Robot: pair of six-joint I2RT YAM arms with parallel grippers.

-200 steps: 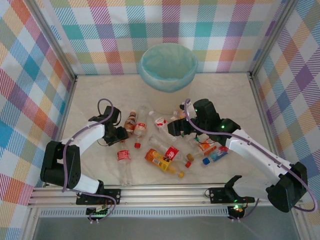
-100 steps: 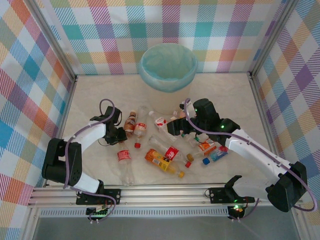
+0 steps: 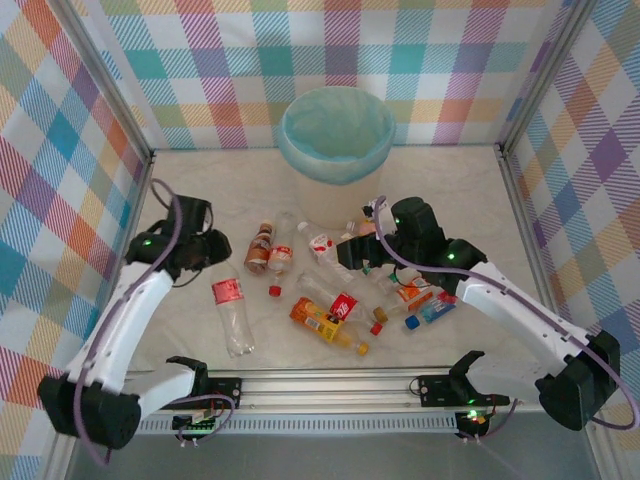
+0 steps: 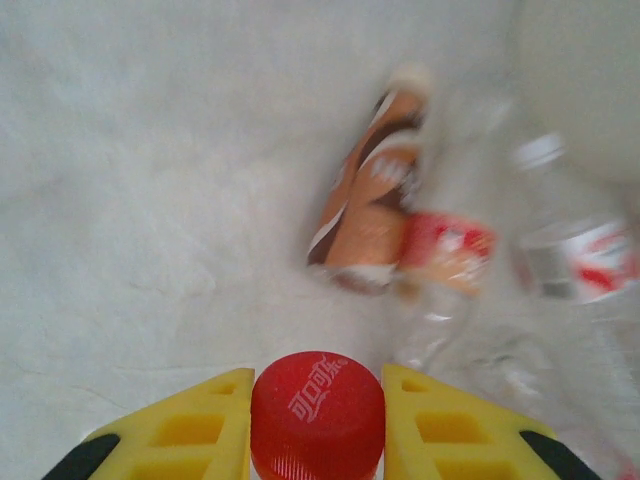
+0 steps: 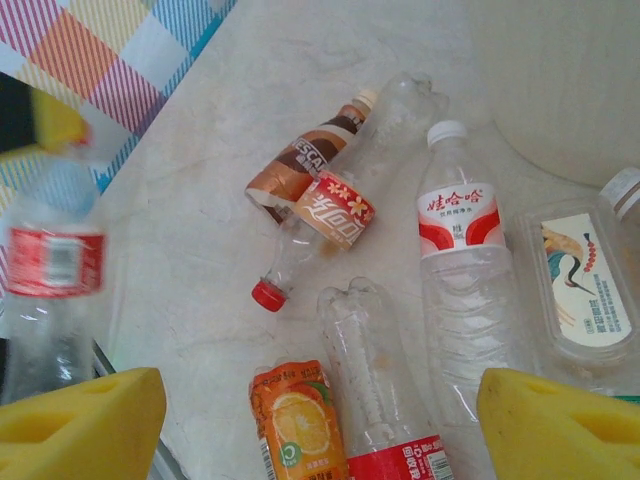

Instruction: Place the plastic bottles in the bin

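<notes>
My left gripper (image 4: 317, 425) is shut on the red cap (image 4: 317, 405) of a clear bottle with a red label (image 3: 232, 315), which hangs from it left of the pile and shows blurred in the right wrist view (image 5: 50, 270). From above, the left gripper (image 3: 212, 262) is well short of the bin (image 3: 335, 130) at the back. My right gripper (image 5: 320, 420) stands open over the pile, above a clear red-labelled bottle (image 5: 375, 380) and an orange juice bottle (image 5: 295, 420). Nearby lie a brown bottle (image 5: 305, 160), an orange-labelled bottle (image 5: 335, 210) and a white-capped bottle (image 5: 460, 260).
More bottles lie under and right of the right gripper (image 3: 350, 255), among them a blue-capped one (image 3: 432, 312) and a yellow-orange one (image 3: 325, 325). Checked walls close in the table on three sides. The pile reaches right up to the bin.
The left gripper closed on the bottle's cap, then drew back to the left and up, taking the bottle with it. The right arm has barely moved.
</notes>
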